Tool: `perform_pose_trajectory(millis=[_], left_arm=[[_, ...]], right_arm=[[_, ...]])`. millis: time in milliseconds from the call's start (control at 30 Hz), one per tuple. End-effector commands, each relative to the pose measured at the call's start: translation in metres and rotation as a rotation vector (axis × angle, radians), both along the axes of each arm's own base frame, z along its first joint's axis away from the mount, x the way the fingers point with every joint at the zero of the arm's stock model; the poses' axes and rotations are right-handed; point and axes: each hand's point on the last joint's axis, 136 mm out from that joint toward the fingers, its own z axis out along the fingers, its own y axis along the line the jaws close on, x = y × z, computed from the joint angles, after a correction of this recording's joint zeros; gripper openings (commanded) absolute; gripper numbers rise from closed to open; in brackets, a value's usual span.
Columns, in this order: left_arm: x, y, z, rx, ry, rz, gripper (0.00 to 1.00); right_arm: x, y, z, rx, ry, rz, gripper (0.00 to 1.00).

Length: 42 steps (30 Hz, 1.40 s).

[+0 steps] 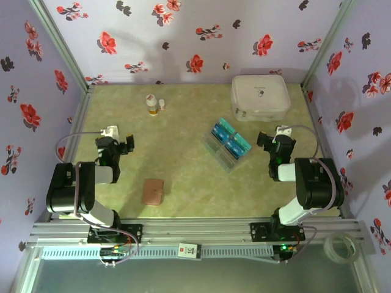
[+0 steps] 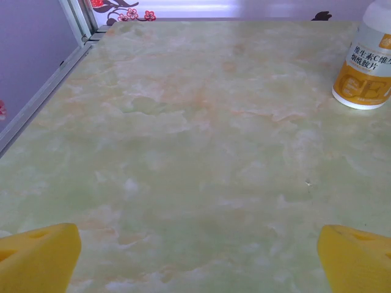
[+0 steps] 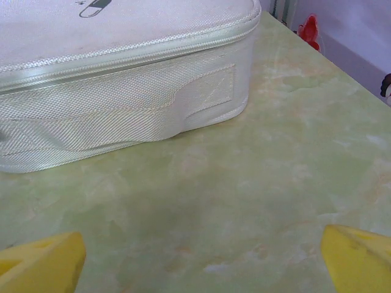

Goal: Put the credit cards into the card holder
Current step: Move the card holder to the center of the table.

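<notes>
Several blue-teal credit cards (image 1: 231, 140) lie in a clear plastic tray (image 1: 215, 149) right of the table's centre. The pinkish-brown card holder (image 1: 153, 191) lies flat near the front edge, left of centre. My left gripper (image 1: 128, 143) hovers at the left side, behind and left of the card holder. It is open, and its yellow fingertips (image 2: 40, 256) have bare table between them. On the right, my right gripper (image 1: 264, 138) is just right of the tray, also open, with nothing between its fingertips (image 3: 43, 264).
A big white zipped case (image 1: 260, 96) stands at the back right, close ahead of my right gripper (image 3: 201, 259). Two small pill bottles (image 1: 152, 104) stand at the back left; one bottle (image 2: 365, 64) is ahead of my left gripper (image 2: 198, 259). Flowered walls enclose the table.
</notes>
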Motion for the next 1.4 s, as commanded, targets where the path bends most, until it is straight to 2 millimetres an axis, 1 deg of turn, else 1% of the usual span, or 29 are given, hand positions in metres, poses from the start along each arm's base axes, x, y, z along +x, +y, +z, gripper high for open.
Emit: perform_pose_trajectory(millis=[0, 1000, 1067, 1233, 1333, 1367], left_arm=[[0.005, 0.002, 0.009, -0.006, -0.033, 0.002, 1.00], [0.006, 0.003, 0.008, -0.007, -0.029, 0.004, 1.00], [0.005, 0.003, 0.009, -0.008, -0.037, 0.006, 1.00], [0.002, 0.007, 0.024, 0.001, -0.043, 0.030, 1.00], [0.001, 0.011, 0.032, -0.006, -0.041, 0.055, 1.00], [-0.001, 0.012, 0.034, -0.017, -0.046, 0.070, 1.00]], right_arm=[[0.002, -0.001, 0.008, -0.005, -0.033, -0.008, 0.99], [0.000, -0.002, 0.007, 0.000, -0.032, -0.016, 0.99], [-0.001, -0.007, 0.011, -0.001, -0.048, -0.047, 0.99], [-0.012, -0.020, 0.034, -0.004, -0.071, -0.124, 0.99], [-0.016, -0.025, 0.056, 0.003, -0.075, -0.160, 0.99], [-0.020, -0.031, 0.063, 0.014, -0.076, -0.203, 0.99]])
